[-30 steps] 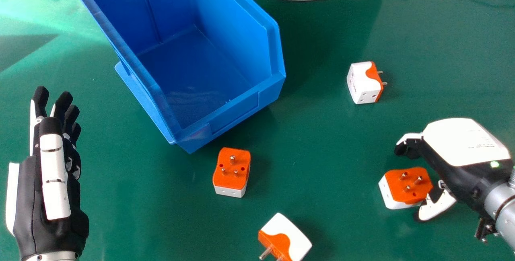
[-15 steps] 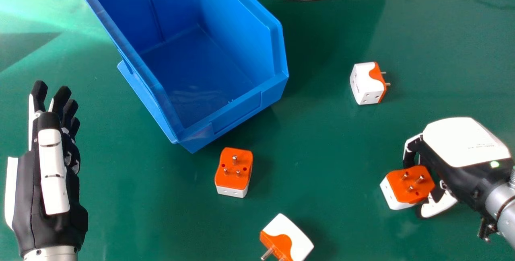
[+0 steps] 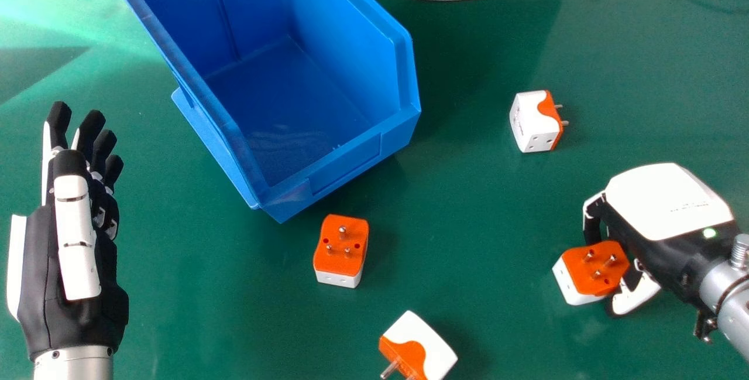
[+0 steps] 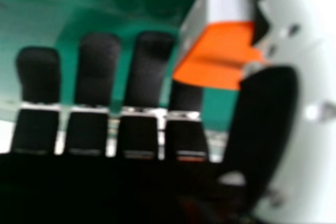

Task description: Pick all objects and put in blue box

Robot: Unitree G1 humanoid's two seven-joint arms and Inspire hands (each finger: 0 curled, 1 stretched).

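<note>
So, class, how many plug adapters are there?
4 in the head view: one adapter at the right robot hand, one adapter above it, one adapter just below the blue box, one adapter at the bottom edge.

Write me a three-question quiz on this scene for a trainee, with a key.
1. Multiple choice. Which hand has an orange-and-white adapter between its thumb and fingers?
A) left hand
B) right hand

2. Fill in the blank. The adapter nearest the blue box, just off its near corner, has its pins pointing ____.

3. True or false. Every adapter is inside the blue box.

Key: 1. B; 2. up; 3. false
</note>
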